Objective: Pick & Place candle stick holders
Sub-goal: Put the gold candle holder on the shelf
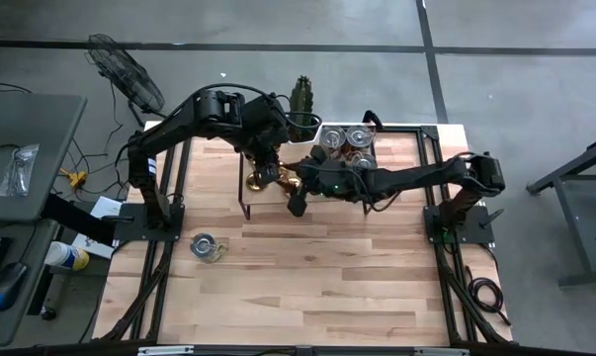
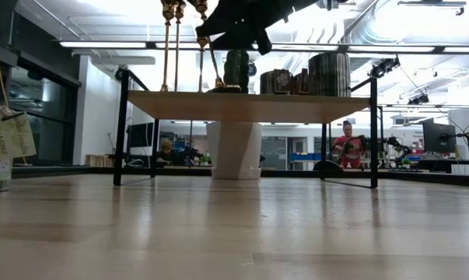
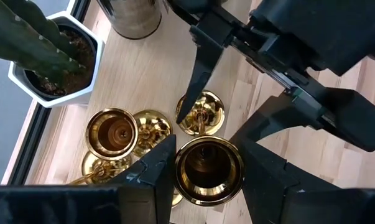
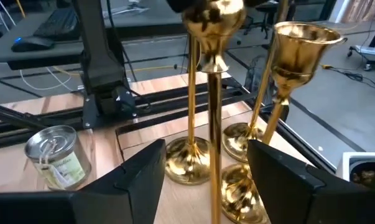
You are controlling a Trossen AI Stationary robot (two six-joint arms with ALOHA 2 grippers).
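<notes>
Item: candle stick holders [image 3: 151,132], tall brass, clustered upright on the raised shelf [image 2: 250,105] at the table's [image 1: 307,277] far middle. I read my left gripper [image 3: 206,163] clasping one cup from above, to steady it. My right gripper [image 4: 206,180], part-open, straddles a stem, seemingly untouched.
</notes>
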